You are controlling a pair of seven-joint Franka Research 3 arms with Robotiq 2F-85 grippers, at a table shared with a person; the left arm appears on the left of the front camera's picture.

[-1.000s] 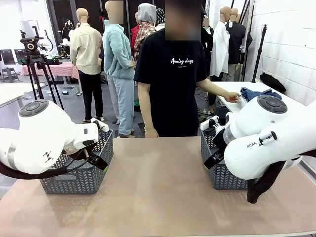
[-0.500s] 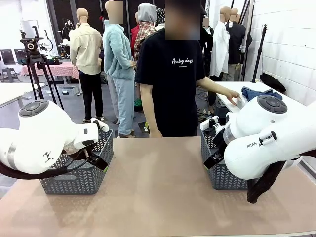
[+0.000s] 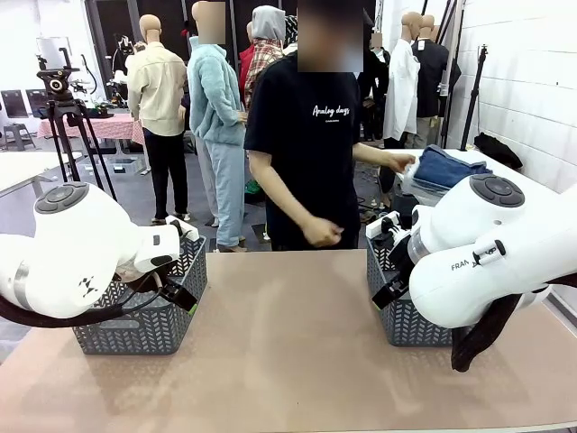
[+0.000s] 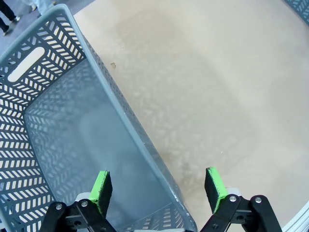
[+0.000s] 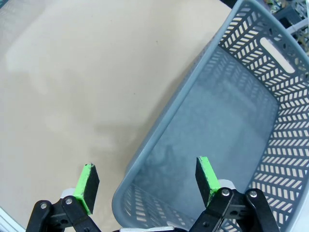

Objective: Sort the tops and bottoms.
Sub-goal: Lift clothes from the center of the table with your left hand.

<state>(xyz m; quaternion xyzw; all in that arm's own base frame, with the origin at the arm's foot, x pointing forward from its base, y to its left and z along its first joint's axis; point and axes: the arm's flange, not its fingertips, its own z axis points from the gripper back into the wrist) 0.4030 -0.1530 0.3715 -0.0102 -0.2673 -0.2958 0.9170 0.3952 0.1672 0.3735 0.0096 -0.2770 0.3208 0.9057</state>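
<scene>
At the far right, beyond the table, the person's hand (image 3: 398, 161) grips a folded pile with dark-blue denim bottoms (image 3: 448, 167) on top and something white under it. The tops are out of view. My left gripper (image 4: 157, 186) is open, its green pads (image 4: 101, 186) straddling the rim of the left grey basket (image 4: 58, 121), which has nothing in it. My right gripper (image 5: 147, 178) is open too, straddling the rim of the right grey basket (image 5: 251, 116), also with nothing inside. Neither gripper touches any garment.
The two baskets (image 3: 135, 327) (image 3: 401, 325) stand at the left and right of the tan table (image 3: 288, 352), with bare tabletop between them. The person stands at the far edge, the other hand (image 3: 321, 233) held in front of the body.
The person has pulled the pile of clothes closer on the side table at the right and raised the other hand in front of the body. Both arms stay still.
</scene>
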